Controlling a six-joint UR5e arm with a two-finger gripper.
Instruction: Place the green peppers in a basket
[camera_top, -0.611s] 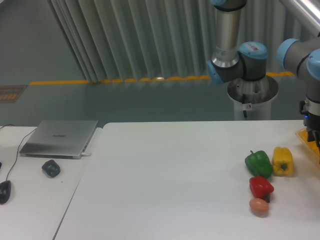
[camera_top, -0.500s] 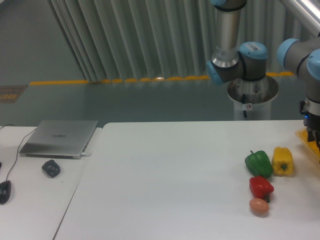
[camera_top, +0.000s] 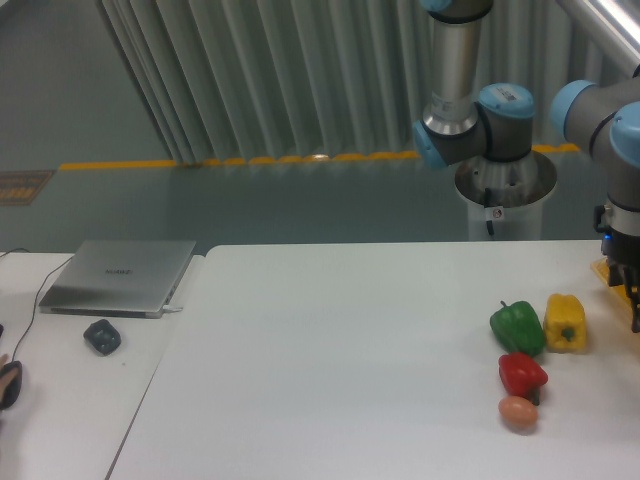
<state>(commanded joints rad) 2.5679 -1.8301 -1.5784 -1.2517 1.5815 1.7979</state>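
The approach step is judged in hand. The green pepper (camera_top: 517, 327) lies untouched on the table (camera_top: 350, 350), touching the yellow pepper (camera_top: 565, 322) at its 3 o'clock. The pincer (camera_top: 632, 300), cropped, cannot be read; only a sliver of the basket (camera_top: 603, 270) shows. Descent over the pepper is required next.

green pepper (camera_top: 517, 327): glossy, lobed, on table, touching yellow one
basket (camera_top: 606, 271): yellow-orange, right edge, mostly cut off
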